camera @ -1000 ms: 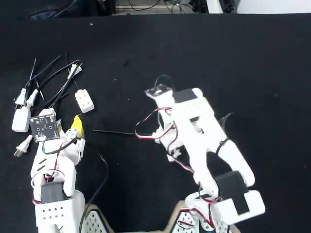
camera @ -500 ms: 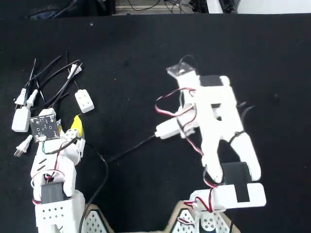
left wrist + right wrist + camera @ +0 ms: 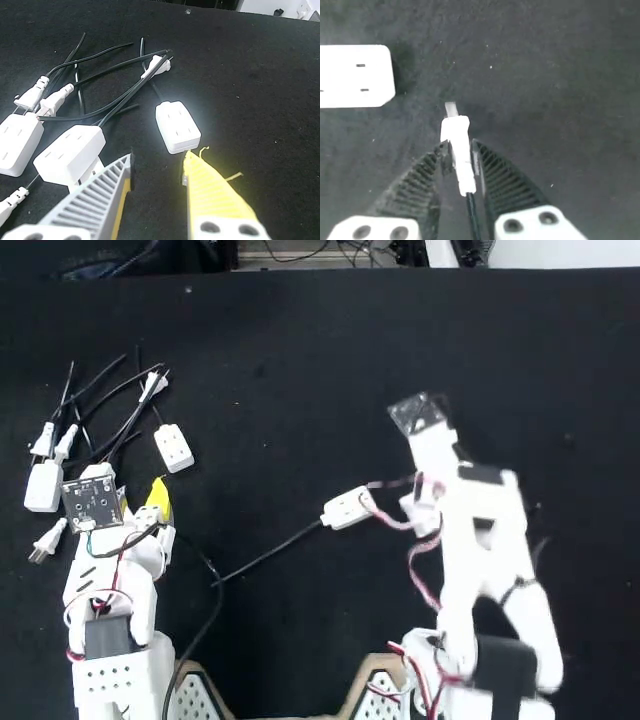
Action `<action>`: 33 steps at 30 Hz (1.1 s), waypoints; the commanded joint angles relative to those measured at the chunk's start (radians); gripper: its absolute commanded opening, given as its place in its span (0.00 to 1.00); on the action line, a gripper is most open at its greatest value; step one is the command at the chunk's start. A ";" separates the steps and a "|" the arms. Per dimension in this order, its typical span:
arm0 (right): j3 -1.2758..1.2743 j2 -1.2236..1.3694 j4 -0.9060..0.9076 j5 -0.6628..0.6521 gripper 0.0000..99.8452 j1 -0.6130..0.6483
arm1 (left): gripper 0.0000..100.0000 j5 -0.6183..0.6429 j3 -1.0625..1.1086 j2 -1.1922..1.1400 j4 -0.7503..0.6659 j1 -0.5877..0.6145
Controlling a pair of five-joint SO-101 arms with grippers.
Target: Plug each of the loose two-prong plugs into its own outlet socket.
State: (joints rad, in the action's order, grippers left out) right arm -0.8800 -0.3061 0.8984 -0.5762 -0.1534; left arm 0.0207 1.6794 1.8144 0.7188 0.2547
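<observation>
A black cloth covered the table [image 3: 300,340], and most of the clutter sat at its left end. There the left gripper [image 3: 157,160] hung low with its grey and yellow fingers apart, holding nothing, just short of a small white outlet block [image 3: 177,125]. A larger outlet block [image 3: 70,152] lay beside it among tangled black cords [image 3: 100,60] and loose plugs [image 3: 157,65]. Nearer the middle, the right gripper [image 3: 457,145] was clamped on a white two-prong plug [image 3: 456,130], whose tip poked out past the fingertips. It was near but not touching another outlet socket [image 3: 348,508], and a black cord [image 3: 265,558] ran from that socket's end.
</observation>
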 commanded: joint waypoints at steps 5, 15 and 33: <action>-0.194 -0.058 -0.123 -0.094 0.13 0.009 | 0.17 0.000 -0.007 0.009 -0.020 0.007; -0.176 -0.065 -0.098 -0.138 0.01 0.002 | 0.17 0.000 -0.008 0.009 -0.020 0.007; 0.002 -0.058 0.077 -0.003 0.10 0.031 | 0.17 0.000 -0.008 0.009 -0.020 0.005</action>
State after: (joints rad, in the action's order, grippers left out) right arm -0.8692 -0.3613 1.0288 -0.5915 -0.1519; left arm 0.0207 1.6794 1.8144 0.7188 0.2547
